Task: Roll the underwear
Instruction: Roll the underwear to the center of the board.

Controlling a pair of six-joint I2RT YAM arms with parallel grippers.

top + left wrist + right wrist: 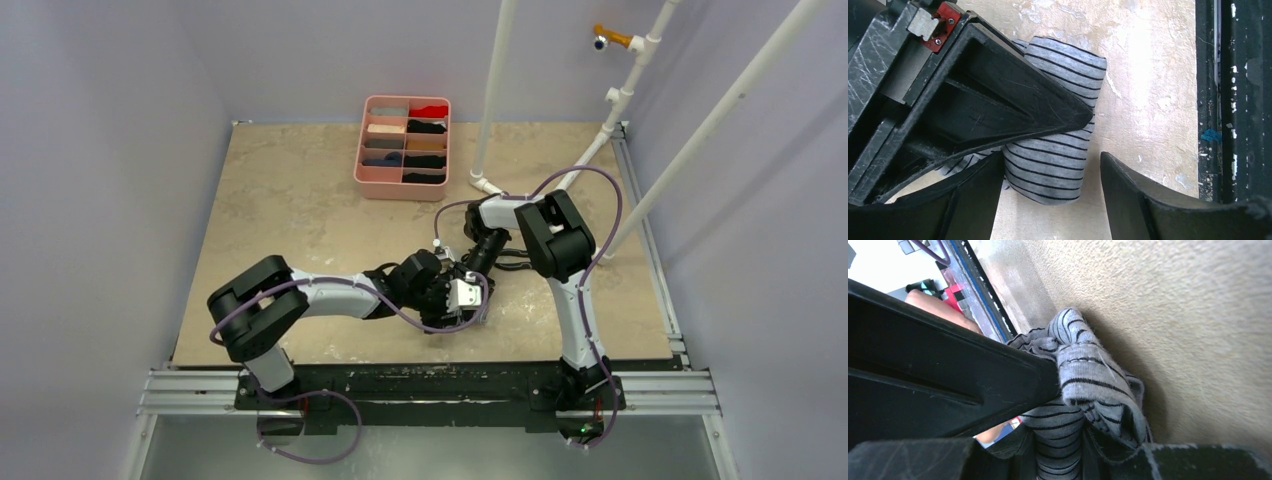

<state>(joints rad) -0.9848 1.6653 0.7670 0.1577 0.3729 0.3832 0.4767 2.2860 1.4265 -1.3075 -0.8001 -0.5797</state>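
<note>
The grey striped underwear (pixel 1055 165) lies on the table as a loose, partly made roll. My left gripper (pixel 1051 157) is open and straddles the roll's near end; its left finger (pixel 973 200) touches the cloth, and its right finger stands apart from it. My right gripper (pixel 1060 452) is shut on a fold of the same striped cloth (pixel 1088 375), and one of its fingers (pixel 998 100) lies across the roll. In the top view both grippers meet at the table's middle front (pixel 462 292) and cover the roll. No orange-red edge shows. No loose black underwear is in view.
A pink divided tray (pixel 362 150) with several rolled garments stands at the back centre. White pipes (pixel 495 90) rise at the back right. The black metal rail (pixel 430 385) runs along the near table edge, close to the roll (pixel 1233 100).
</note>
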